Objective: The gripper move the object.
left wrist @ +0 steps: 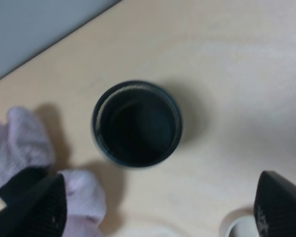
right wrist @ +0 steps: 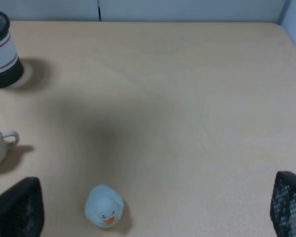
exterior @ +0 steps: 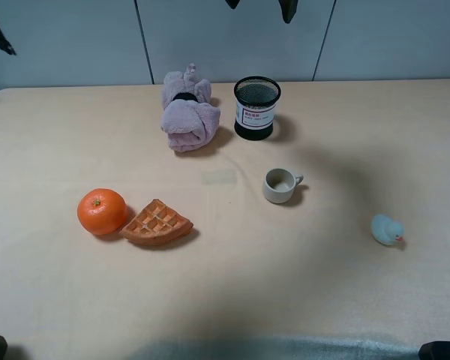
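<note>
Spread jaws of the left gripper (left wrist: 158, 212) hung above the object (left wrist: 137, 123), untouched at frame centre; approach stage, descent and closing judged next.

pen cup (exterior: 256, 107) label (exterior: 258, 115): white, wraps the side; red marks at its top, looks like a short heading, too small to read
label border: red lines along top and bottom, also seen from the right wrist (right wrist: 2, 54)
smaller print under heading: blurred, unreadable
other readable text, numbers, brands: none
</note>
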Controlling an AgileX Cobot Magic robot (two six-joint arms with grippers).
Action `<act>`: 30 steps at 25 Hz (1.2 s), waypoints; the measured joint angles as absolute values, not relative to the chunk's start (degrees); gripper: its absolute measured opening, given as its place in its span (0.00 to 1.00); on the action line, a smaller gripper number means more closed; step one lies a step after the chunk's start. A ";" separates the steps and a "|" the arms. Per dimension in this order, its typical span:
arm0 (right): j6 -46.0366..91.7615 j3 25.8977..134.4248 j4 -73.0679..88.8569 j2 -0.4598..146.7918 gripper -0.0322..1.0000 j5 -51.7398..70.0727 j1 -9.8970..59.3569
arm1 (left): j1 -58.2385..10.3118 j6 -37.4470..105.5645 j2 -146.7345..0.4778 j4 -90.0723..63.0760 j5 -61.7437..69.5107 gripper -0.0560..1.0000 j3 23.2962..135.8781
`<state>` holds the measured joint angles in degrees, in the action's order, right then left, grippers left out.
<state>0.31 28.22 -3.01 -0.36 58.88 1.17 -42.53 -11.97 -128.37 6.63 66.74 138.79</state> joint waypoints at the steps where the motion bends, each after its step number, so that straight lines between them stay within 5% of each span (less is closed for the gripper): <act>1: 0.31 28.22 -3.01 -0.36 0.70 58.88 1.17 | -42.53 -11.91 -127.03 7.01 66.74 0.77 136.77; 23: 0.31 28.22 -3.01 -0.36 0.70 58.88 1.17 | -40.93 -8.86 -90.11 11.13 66.64 0.78 95.63; 30: 0.31 28.22 -3.01 -0.36 0.70 58.88 1.17 | -40.56 -6.98 -76.78 11.76 66.64 0.89 83.60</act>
